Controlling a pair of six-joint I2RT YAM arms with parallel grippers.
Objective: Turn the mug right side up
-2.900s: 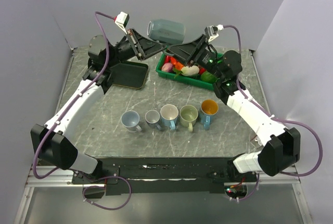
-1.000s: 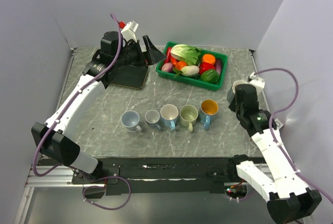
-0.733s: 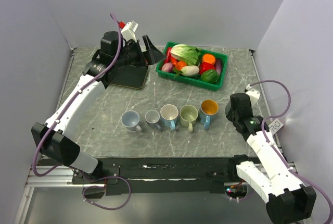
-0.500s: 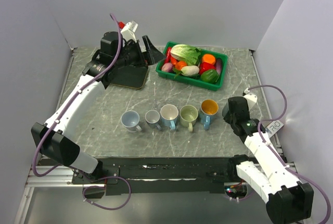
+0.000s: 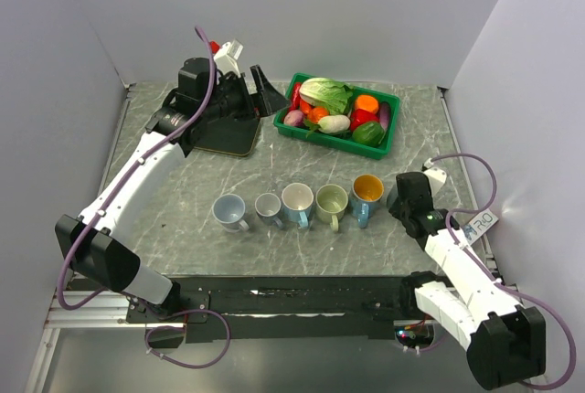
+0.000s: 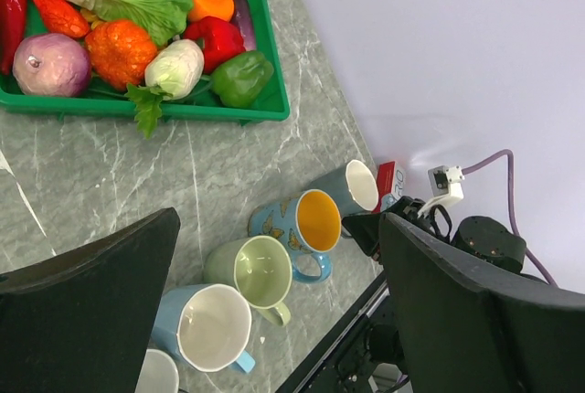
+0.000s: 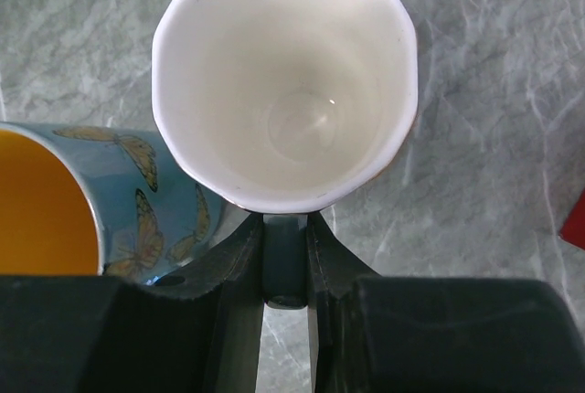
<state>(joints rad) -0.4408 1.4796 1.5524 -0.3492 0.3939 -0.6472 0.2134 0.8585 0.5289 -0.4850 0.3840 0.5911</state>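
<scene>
The mug, grey-blue outside and white inside, has its mouth facing up toward the right wrist camera. My right gripper is shut on its dark handle. In the left wrist view the mug leans just right of the blue butterfly mug, at the right end of the row. From above, my right gripper covers the mug beside the butterfly mug. Whether the mug's base touches the table I cannot tell. My left gripper hangs open and empty at the back left.
Four more upright mugs line up left of the butterfly mug. A green bin of toy vegetables stands at the back. A dark tray lies under the left arm. A red tag lies right of the mug.
The right arm has carried the mug from high near the middle rightward and down, beside the butterfly mug. The left arm has stayed still, open, over the last second.
</scene>
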